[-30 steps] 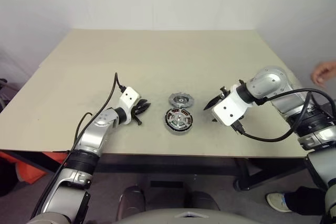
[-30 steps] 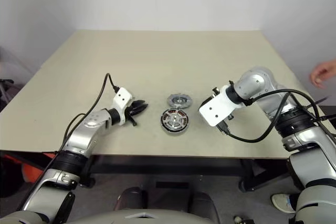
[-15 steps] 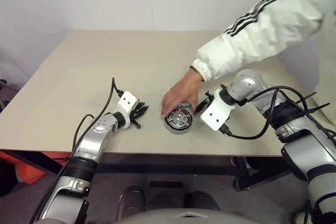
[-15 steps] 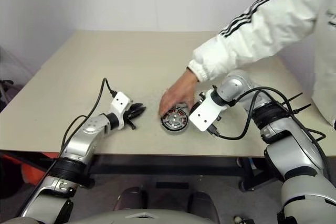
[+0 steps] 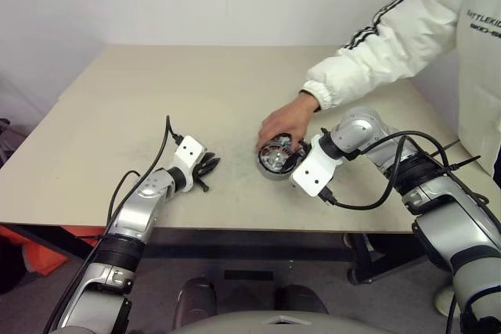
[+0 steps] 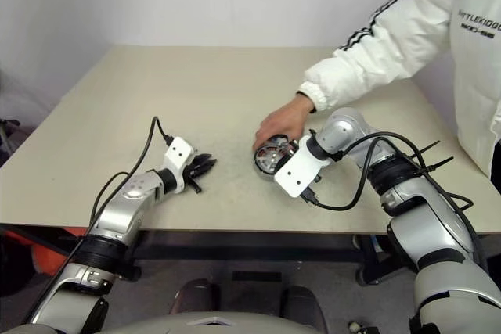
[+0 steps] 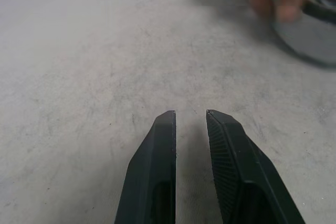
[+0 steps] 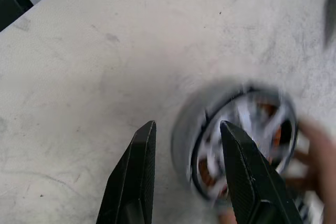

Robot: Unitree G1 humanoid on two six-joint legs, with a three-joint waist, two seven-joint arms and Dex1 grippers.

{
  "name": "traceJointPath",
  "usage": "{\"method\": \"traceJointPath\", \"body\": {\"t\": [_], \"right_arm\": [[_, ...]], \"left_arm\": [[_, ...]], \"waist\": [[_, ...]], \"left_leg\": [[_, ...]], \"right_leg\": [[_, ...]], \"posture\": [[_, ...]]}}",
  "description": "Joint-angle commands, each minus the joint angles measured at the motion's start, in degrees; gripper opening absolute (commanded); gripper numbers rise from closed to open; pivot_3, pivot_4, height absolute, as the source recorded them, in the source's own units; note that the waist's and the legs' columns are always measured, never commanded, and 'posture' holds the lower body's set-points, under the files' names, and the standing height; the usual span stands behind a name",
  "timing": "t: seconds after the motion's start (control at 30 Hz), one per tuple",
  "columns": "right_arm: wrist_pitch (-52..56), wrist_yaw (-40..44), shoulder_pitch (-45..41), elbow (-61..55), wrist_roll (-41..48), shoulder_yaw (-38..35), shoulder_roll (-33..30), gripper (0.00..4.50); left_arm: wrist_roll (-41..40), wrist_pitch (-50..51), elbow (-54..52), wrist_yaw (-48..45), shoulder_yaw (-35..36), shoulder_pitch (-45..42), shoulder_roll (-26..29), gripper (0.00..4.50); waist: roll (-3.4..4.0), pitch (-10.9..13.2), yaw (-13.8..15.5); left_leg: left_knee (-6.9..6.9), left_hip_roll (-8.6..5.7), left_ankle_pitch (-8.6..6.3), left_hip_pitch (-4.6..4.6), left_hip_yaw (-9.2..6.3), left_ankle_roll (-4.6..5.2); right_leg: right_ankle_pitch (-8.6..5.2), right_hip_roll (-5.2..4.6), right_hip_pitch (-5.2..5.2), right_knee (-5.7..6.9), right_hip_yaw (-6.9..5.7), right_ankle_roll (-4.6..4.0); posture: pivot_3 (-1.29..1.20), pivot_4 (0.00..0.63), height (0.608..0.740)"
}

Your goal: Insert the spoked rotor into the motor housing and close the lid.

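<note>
On the beige table (image 5: 156, 91) a person's hand (image 5: 283, 124), its white sleeve striped black, rests on the motor housing (image 5: 275, 158) holding the spoked rotor (image 8: 247, 129), beside the right gripper (image 8: 186, 129) with fingers spread; the left gripper (image 7: 190, 116), slightly parted and empty, lies well apart.

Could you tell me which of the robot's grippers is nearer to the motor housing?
Right. The right gripper hovers beside the motor housing; the left gripper sits well away.

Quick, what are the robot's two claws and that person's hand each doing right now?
Left gripper: open a little, empty, over bare table.
Right gripper: open, empty, above the motor housing.
Person's hand: on the housing.
</note>
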Motion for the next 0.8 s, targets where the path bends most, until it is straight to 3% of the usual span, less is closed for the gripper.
{"method": "traceJointPath", "body": {"t": [0.03, 0.23, 0.6, 0.8], "right_arm": [[0.56, -0.77, -0.46, -1.71, 0.76, -1.46, -0.66, 2.13], [1.86, -3.01, -1.01, -0.76, -0.33, -1.80, -0.50, 2.13], [10.18, -14.24, -1.69, 1.55, -2.07, -5.06, 2.69, 2.13], [21.26, -19.35, 1.82, -0.07, 2.59, -10.33, 6.30, 2.13]], "left_arm": [[0.14, -0.41, -1.44, -0.27, 0.61, -1.07, 0.53, 1.00], [0.25, -0.33, -1.50, -0.31, 0.44, -1.09, 0.52, 1.00], [0.34, -0.21, -1.68, -0.04, 0.38, -0.83, 0.41, 1.00], [0.37, -0.29, -1.71, -0.06, 0.28, -0.54, 0.33, 1.00]], "waist": [[0.00, 0.00, 0.00], [0.00, 0.00, 0.01], [0.00, 0.00, -0.02], [0.00, 0.01, -0.02]], "left_leg": [[0.00, 0.00, 0.00, 0.00, 0.00, 0.00], [0.00, 0.00, 0.00, 0.00, 0.00, 0.00], [-0.01, -0.01, 0.00, 0.00, 0.00, -0.01], [-0.03, -0.01, 0.01, 0.01, 0.00, -0.02]], "right_leg": [[0.00, 0.00, 0.00, 0.00, 0.00, 0.00], [0.00, 0.00, 0.00, 0.00, 0.00, 0.00], [0.00, 0.00, -0.01, -0.01, 0.01, 0.00], [0.00, 0.02, -0.01, -0.01, 0.02, 0.00]], "posture": [[0.00, 0.000, 0.740], [0.00, 0.000, 0.740], [0.00, 0.000, 0.740], [0.00, 0.000, 0.740]]}}
